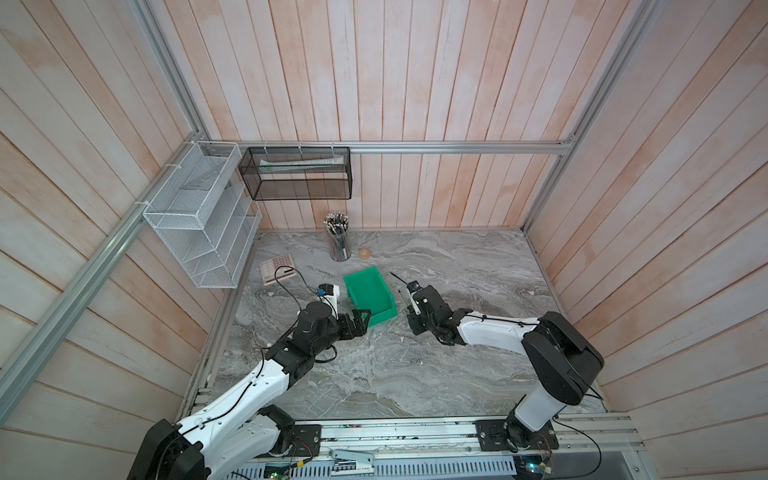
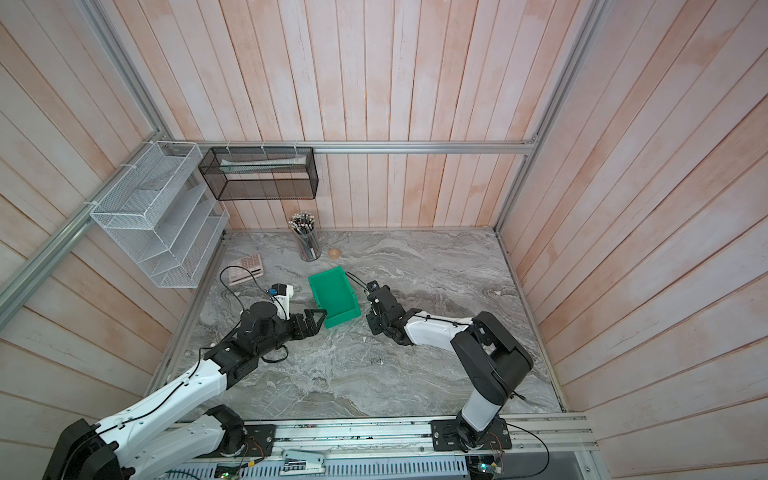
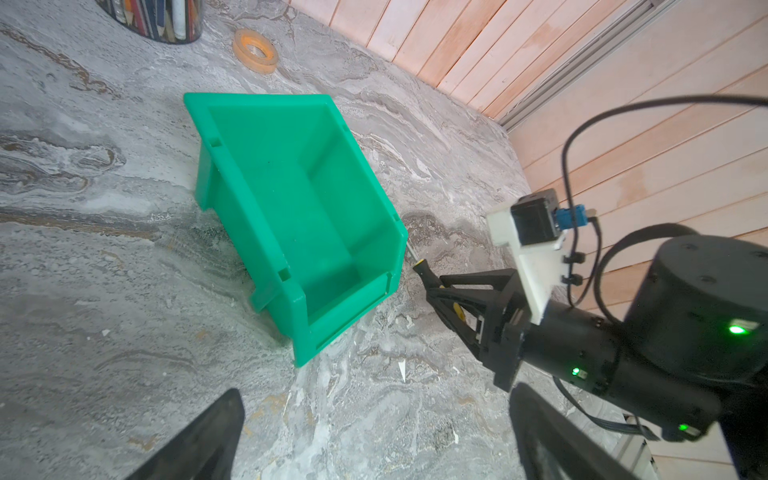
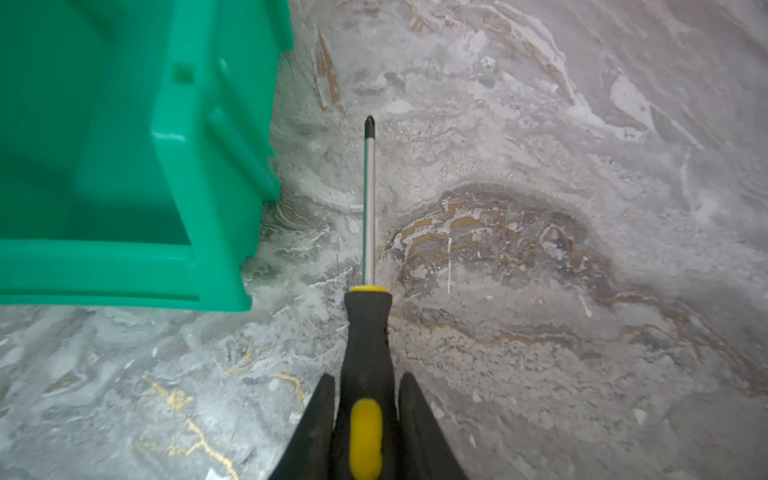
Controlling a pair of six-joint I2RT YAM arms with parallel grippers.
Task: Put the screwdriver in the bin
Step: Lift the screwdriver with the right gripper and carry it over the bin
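Across the grey marbled table (image 1: 415, 374) I see the bright green bin (image 1: 368, 297) standing near the middle, between my two arms. My left tool (image 3: 374, 436) sits just short of the bin's low front lip, its fingers spread wide and holding nothing. My right tool (image 4: 365, 378) is clamped on the black-and-yellow handle of the screwdriver (image 4: 368, 316). The shaft runs just beside the bin's outer side wall, outside the bin. I can't tell whether the tip touches the table.
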